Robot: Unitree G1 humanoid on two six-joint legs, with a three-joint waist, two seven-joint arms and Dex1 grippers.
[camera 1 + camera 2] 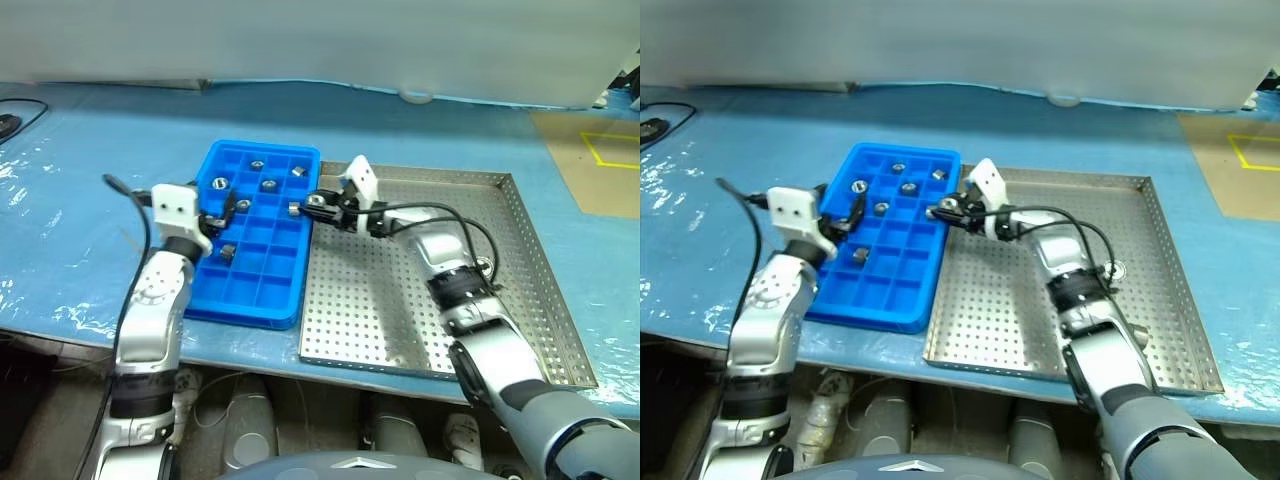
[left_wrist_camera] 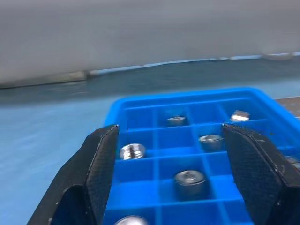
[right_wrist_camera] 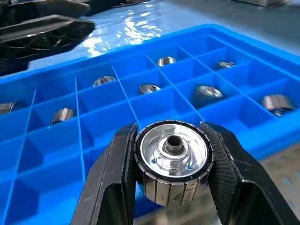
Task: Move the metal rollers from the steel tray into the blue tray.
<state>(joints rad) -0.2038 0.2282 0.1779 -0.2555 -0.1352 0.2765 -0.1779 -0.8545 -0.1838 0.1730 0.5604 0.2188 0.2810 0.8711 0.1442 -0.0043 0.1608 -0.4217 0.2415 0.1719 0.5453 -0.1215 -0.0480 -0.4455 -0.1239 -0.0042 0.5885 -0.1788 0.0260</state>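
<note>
The roller in the right gripper (image 3: 171, 161) is a short, shiny silver metal cylinder (image 3: 172, 163). Its flat face is bright, with a small dark hole in the middle, and its side wall has fine ribs. The two black fingers (image 3: 115, 178) press on it from both sides, so it is pinched firmly. In the head views this gripper is above the right edge of the bright blue plastic tray (image 1: 262, 292), where that tray lies just beside the large silver steel tray with the perforated floor (image 1: 400, 300).

The blue tray has a grid of small square compartments. In the right wrist view eight rollers are visible inside it, each alone in its own compartment, for example one (image 3: 208, 93) and another (image 3: 165, 61). Most of them are in the far rows and in the row toward the left arm; many near compartments hold nothing. With the pinched one, this makes nine rollers that I can count.

Two more small shiny objects lie on the floor of the steel tray beside the right forearm; I cannot tell if they are rollers.

The left gripper (image 2: 171, 154) is over the left side of the blue tray. Its black fingers (image 2: 101, 154) are spread wide apart and hold nothing.
</note>
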